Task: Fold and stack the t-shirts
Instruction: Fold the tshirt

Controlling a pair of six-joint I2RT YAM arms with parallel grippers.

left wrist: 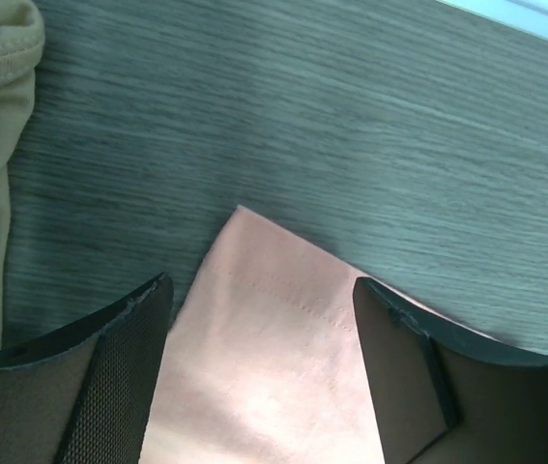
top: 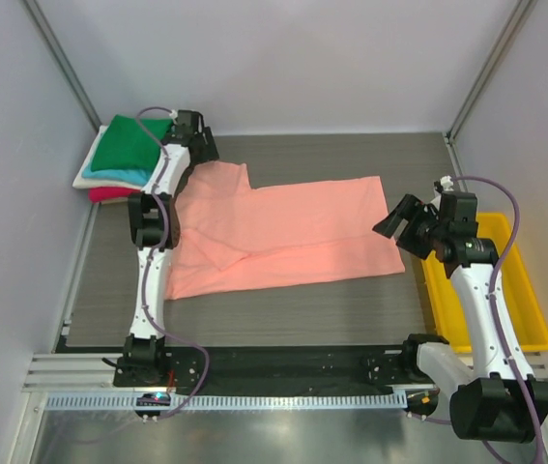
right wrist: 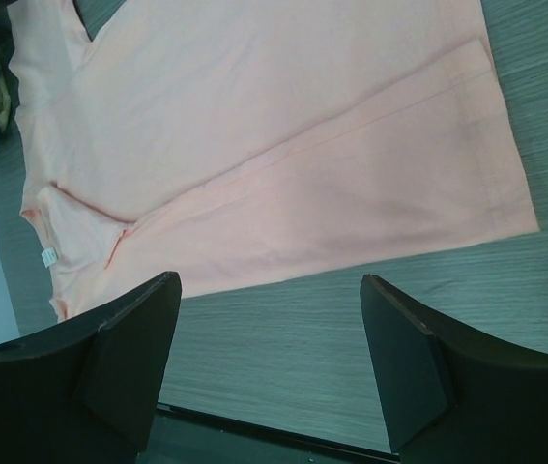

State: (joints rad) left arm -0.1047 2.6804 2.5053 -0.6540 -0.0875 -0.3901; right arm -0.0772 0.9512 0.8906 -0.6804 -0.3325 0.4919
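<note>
Four folded shirts (top: 124, 155) stacked at the counter's (top: 302, 309) far-left corner. One pink shirt (top: 293, 232) mid-counter, partly folded; finishing and stacking remain. Left tool (left wrist: 262, 290) apart over its sleeve corner; right tool (right wrist: 269, 280) apart, empty.

You're looking into a lab test cell: white panels (top: 283, 58) enclosing the table (top: 302, 311), aluminium rail (top: 254, 399) crossing the frame's bottom.

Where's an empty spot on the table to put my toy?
Two bare strips of table: the far one behind the salmon-pink t-shirt, and the near one between that shirt and the near edge. Crowded: far-left by the folded stack; right by the yellow bin.
</note>
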